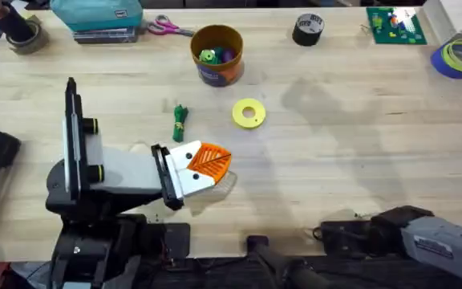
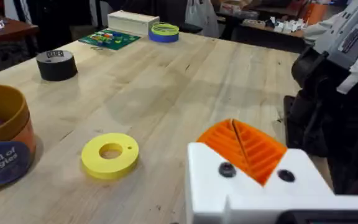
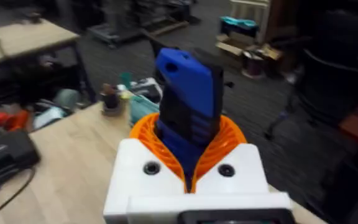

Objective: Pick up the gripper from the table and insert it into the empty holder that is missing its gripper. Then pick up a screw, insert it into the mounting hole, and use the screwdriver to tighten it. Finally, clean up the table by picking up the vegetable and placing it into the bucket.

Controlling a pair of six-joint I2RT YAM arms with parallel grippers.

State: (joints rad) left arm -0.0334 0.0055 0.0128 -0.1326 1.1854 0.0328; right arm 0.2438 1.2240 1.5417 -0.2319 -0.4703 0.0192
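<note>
My left gripper (image 1: 215, 160) (image 2: 235, 130) hovers low over the table's near middle, shut, with nothing between its fingers. An orange ribbed gripper piece (image 2: 253, 149) sits in each of its white holders (image 2: 253, 193), which carry two dark screw heads. No loose screw is in view. The dark green vegetable (image 1: 180, 122) lies just beyond the left gripper, to its left. The yellow-orange bucket (image 1: 216, 54) (image 2: 2, 140) stands farther back with small toys inside. My right gripper (image 3: 188, 134) is shut on the blue screwdriver (image 3: 188, 93), held upright. The right arm (image 1: 407, 229) is moving, raised high, at the near right edge.
A flat yellow ring disc (image 1: 249, 113) (image 2: 109, 154) lies right of the vegetable. A black tape roll (image 1: 308, 30) (image 2: 56, 64), a green board (image 1: 395, 24), a blue tape roll (image 1: 459, 58), scissors (image 1: 167, 26) and a teal case (image 1: 99, 16) line the far edge.
</note>
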